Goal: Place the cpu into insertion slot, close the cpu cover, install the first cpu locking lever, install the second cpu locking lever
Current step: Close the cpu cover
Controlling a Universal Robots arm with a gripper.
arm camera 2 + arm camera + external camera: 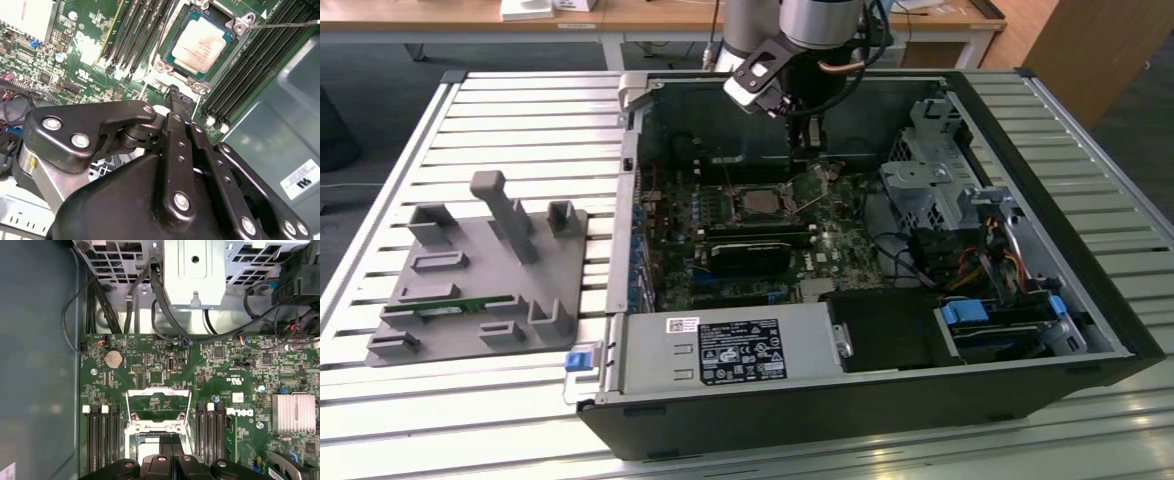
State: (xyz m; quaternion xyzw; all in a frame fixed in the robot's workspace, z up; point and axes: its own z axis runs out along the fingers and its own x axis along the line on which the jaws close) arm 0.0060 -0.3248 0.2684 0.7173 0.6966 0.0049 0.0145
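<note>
The cpu (202,42), a pale silver square chip, lies in the insertion slot (243,26) on the green motherboard; it also shows in the exterior view (758,203). The cpu cover (158,391), a thin silver frame with a cut-out middle, stands raised on its hinge, off the chip. A thin wire locking lever (285,22) sticks out past one socket corner, unlatched. My gripper (175,97) hangs just beside and above the socket, fingers shut together with nothing between them. It reaches down into the case (807,138), and its dark fingertips overlap the socket's edge in the first wrist view (170,442).
Rows of memory slots (142,30) flank the socket. A black card (754,255) lies nearer the front, beside the power supply (727,350). The drive cage (927,190) and cables (1001,260) fill the exterior view's right. A grey fixture plate (480,270) sits outside the case.
</note>
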